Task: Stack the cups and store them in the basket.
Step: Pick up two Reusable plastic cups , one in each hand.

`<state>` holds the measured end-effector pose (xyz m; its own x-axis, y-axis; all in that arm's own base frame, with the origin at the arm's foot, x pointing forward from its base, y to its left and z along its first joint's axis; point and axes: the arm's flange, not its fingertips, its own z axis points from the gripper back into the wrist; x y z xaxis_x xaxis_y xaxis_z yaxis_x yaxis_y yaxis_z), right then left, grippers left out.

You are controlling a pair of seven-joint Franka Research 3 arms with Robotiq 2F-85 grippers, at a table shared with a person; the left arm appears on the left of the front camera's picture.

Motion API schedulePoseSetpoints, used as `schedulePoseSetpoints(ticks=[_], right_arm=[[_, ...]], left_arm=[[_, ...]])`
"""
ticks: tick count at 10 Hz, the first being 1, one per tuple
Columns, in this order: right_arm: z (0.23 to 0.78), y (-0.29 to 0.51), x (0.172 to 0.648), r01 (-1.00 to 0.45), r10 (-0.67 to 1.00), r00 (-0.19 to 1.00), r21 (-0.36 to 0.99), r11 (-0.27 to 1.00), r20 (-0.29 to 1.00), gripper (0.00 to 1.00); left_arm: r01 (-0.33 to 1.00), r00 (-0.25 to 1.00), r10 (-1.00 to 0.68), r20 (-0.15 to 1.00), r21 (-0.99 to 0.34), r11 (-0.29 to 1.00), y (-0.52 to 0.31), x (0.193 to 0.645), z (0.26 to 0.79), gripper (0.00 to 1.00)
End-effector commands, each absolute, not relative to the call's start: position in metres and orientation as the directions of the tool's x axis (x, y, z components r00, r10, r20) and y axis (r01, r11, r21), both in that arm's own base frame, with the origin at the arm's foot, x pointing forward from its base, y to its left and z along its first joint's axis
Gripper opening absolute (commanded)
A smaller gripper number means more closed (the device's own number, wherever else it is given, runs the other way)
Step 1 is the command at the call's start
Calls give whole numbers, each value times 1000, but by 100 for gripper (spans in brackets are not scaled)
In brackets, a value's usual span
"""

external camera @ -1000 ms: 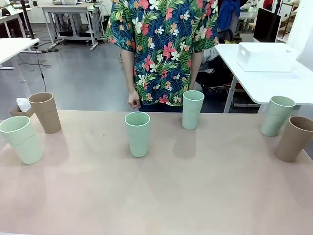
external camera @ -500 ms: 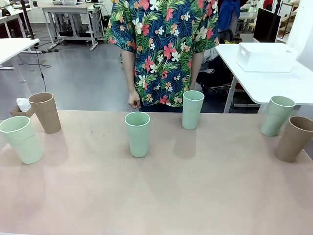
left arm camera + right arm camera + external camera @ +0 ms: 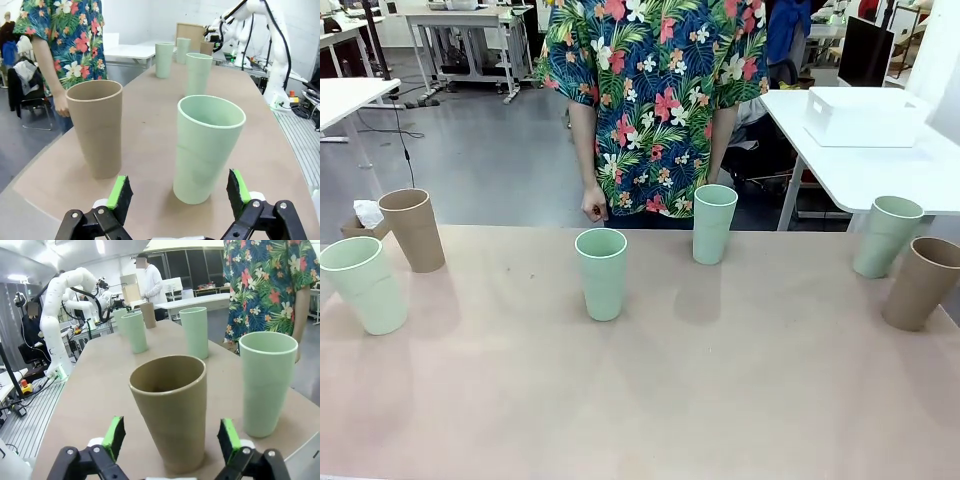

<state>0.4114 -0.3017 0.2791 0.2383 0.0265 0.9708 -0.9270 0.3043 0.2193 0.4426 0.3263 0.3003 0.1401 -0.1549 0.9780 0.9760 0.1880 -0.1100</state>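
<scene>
Jaws stood wide | left gripper (image 3: 179, 192) faced green cup (image 3: 209, 147) | right gripper (image 3: 171, 439) faced brown cup (image 3: 170, 410) | off-centre closing could topple either.

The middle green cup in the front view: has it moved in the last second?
No. The middle cup stands where it stood, with the same gap to the table's far edge and to the green cup behind it.

Both grippers hanging low, jaws spread.
I'm holding the left gripper (image 3: 178, 192) and right gripper (image 3: 171, 439) level, fingers (image 3: 236, 194) pointing forward and spread wide, green pads (image 3: 119, 188) facing each other; the left arm (image 3: 55, 300) and right arm (image 3: 272, 45) are arching up, elbows bent.
</scene>
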Motion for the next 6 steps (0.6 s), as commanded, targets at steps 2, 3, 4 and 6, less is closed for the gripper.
schedulePoseSetpoints(ticks=[2,3,4,6], right_arm=[[256,-297,413,-964,59,154,137,226,986,100],[251,-295,411,-972,74,126,109,207,989,100],[247,-293,410,-975,84,128,110,191,988,100],[244,-290,418,-979,69,93,79,188,993,100]], left_arm=[[992,115,-106,988,-109,56,320,438,278,100],[995,93,-74,993,-90,39,318,430,275,100],[996,89,-52,995,-87,28,317,428,271,100],[995,102,-24,995,-102,-2,314,437,258,100]])
